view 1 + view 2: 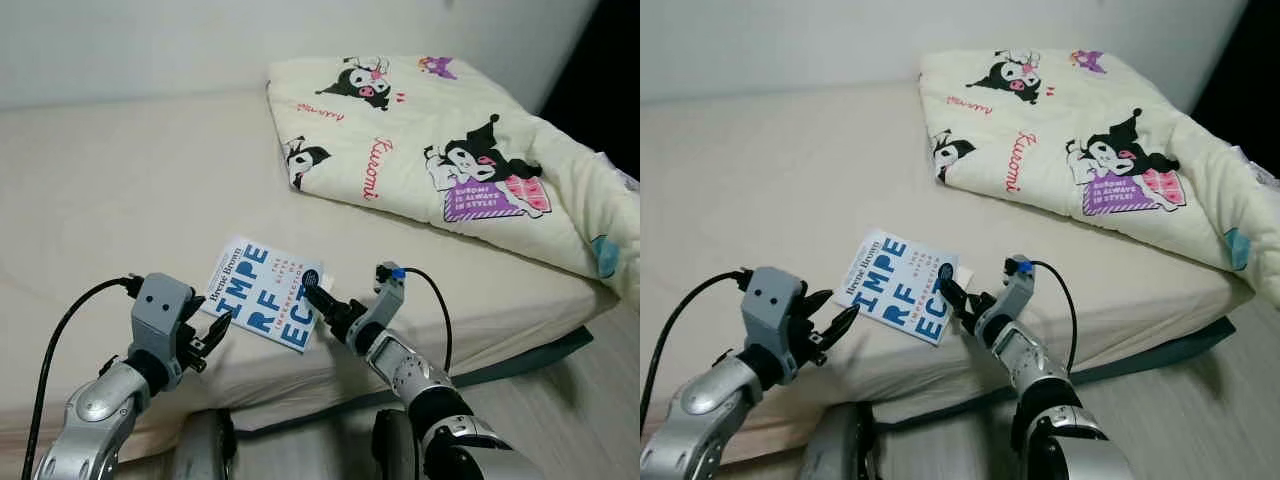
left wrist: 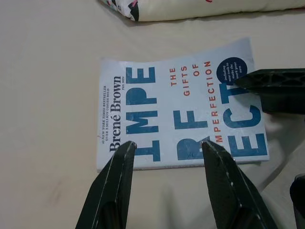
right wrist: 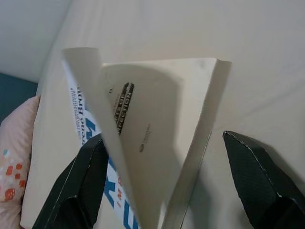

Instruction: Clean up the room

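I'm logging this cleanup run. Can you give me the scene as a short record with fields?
surface: bed
book: white paperback, near the bed's front edge, cover lifted at one corner
blanket: folded cartoon-print blanket, far right on bed
left gripper: open, at book's left edge
right gripper: open, at book's right edge, one finger above the lifted cover

I see a white paperback book [image 1: 266, 295] with blue lettering lying near the bed's [image 1: 120, 180] front edge, its cover lifted open.

White book [image 1: 268, 292] with blue lettering; cream cartoon-printed blanket [image 1: 440, 140].
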`<state>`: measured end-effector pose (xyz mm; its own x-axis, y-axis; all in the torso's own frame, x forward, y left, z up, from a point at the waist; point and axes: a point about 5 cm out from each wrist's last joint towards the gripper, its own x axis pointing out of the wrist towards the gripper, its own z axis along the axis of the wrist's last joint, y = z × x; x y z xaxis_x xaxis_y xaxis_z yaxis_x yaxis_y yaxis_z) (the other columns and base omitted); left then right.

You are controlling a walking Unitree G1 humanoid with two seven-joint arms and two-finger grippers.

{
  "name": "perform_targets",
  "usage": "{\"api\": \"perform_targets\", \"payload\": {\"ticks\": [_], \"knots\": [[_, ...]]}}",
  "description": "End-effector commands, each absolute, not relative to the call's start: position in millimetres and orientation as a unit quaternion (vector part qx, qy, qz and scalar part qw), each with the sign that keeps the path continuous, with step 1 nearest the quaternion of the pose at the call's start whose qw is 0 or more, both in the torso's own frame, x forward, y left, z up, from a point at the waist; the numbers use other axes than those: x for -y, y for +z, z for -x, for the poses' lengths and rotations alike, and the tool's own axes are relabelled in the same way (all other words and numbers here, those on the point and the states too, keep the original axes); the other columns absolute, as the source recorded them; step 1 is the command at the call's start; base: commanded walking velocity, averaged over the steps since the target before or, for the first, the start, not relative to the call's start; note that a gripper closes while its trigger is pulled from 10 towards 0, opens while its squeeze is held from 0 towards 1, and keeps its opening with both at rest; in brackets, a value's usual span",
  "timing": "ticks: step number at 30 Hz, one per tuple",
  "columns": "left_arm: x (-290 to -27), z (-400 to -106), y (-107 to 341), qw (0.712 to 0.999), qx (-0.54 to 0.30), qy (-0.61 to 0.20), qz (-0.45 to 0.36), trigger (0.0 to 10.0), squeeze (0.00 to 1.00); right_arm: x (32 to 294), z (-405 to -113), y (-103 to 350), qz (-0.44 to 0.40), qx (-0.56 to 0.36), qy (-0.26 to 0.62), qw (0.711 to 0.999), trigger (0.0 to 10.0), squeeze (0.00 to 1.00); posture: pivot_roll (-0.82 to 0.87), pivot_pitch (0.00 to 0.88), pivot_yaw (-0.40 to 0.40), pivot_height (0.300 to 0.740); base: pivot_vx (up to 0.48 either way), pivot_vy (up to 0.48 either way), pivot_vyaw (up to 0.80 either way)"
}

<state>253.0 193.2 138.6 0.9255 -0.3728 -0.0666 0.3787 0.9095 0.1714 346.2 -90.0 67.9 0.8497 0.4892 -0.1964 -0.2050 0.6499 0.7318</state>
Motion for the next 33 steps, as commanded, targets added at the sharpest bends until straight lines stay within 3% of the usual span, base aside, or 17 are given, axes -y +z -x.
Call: {"api": "perform_targets", "payload": {"ticks": [1, 12, 33], "knots": [[-196.4, -248.9, 138.5, 0.975, -0.027, -0.198, -0.100, 10.0, 0.00, 89.3, -344.7, 63.2, -0.385, -0.201, 0.180, 0.883, 10.0, 0.00, 0.19, 0.249, -0.043, 0.571, 0.000, 0.000, 0.00], [-197.2, -235.5, 143.2, 0.970, -0.040, -0.213, -0.111, 10.0, 0.00, 98.1, -347.2, 58.7, -0.442, -0.205, 0.118, 0.865, 10.0, 0.00, 0.25, 0.304, -0.031, 0.571, 0.000, 0.000, 0.00], [-216.1, -219.8, 156.5, 0.976, -0.055, -0.165, -0.134, 10.0, 0.00, 81.5, -363.6, 86.4, -0.450, -0.192, 0.156, 0.858, 10.0, 0.00, 0.32, 0.352, -0.030, 0.571, 0.000, 0.000, 0.00]]}}
